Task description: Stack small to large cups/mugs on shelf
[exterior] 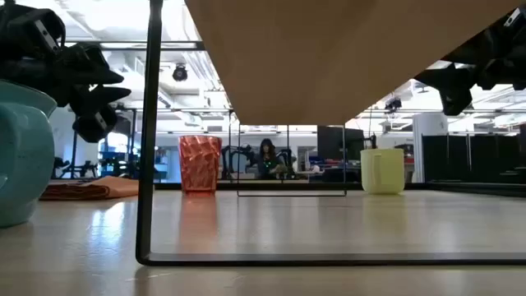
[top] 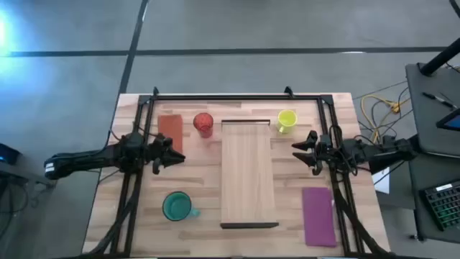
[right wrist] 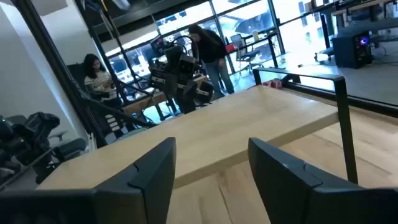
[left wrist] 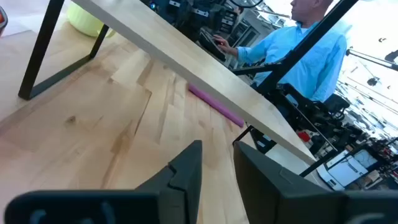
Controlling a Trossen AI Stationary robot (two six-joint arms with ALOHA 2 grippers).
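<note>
The light-wood shelf (top: pixel 248 173) stands on black frame legs (exterior: pixel 152 131) in the middle of the table, with its top raised off the table. The red cup (top: pixel 203 124) and the yellow-green mug (top: pixel 286 120) stand on their bases on the table, beside the shelf's far end. The teal mug (top: pixel 176 206) stands on the table at the near left. My left gripper (top: pixel 178 155) is open and empty to the left of the shelf. My right gripper (top: pixel 296 150) is open and empty to the right of the shelf. Both point toward the shelf.
A brown-red flat rectangle (top: pixel 170 128) lies at the far left. A purple flat rectangle (top: pixel 318 216) lies at the near right. A black frame (top: pixel 237 97) runs around the table. People show in the room beyond (left wrist: pixel 298 50).
</note>
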